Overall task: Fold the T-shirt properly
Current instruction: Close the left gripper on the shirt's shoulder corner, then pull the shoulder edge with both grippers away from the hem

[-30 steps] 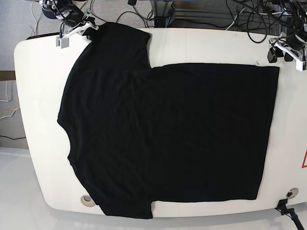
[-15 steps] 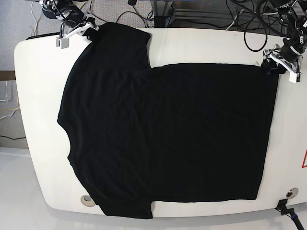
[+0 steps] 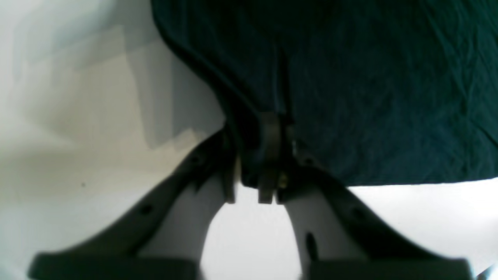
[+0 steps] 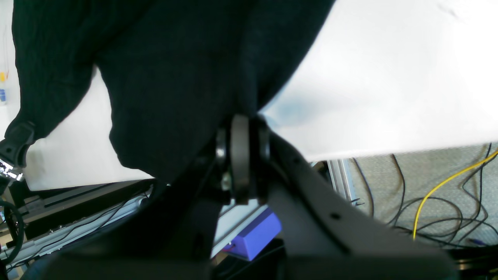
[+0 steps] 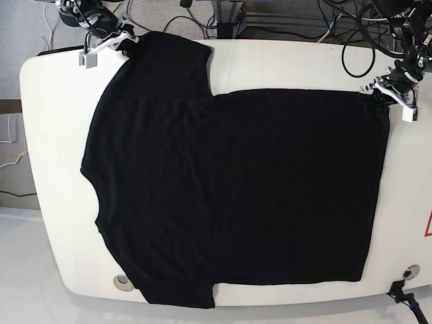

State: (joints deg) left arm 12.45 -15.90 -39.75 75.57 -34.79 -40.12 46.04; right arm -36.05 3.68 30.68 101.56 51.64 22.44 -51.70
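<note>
Since the earlier base frames, the left hand (image 5: 386,92) has travelled inward from beyond the cloth edge and now sits on the hem corner of the T-shirt (image 5: 229,182); the right hand (image 5: 111,42) has not shifted from the sleeve.

Near field, left wrist view: the left hand (image 3: 268,155) has its two fingers drawn together on the hem corner, with a dark fold of cloth pinched between them. The white surface (image 3: 97,116) lies bare beside the corner. How deep the bite goes cannot be read; the cloth is visible only at the fingertips.

Near field, right wrist view: the right hand (image 4: 241,155) is clamped on a bunched edge of the sleeve, which hangs past the edge of the surface (image 4: 389,97), above the cables (image 4: 447,182) on the floor.

Far field, base view: the T-shirt lies flat and spread across almost the whole surface (image 5: 54,202), collar toward the view's left, hem toward its right. No fold is made yet; both hands hold corners along the far edge, so the first fold appears to be in preparation.

Failure risks, as judged from this state:
- Shallow pinch at the hem: the corner may slip out on lifting.
- Single-layer grip: if only the top layer is caught, the layers may separate and the fold would wrinkle.
- Unequal lift between the two hands: the cloth would skew or drag.
</note>
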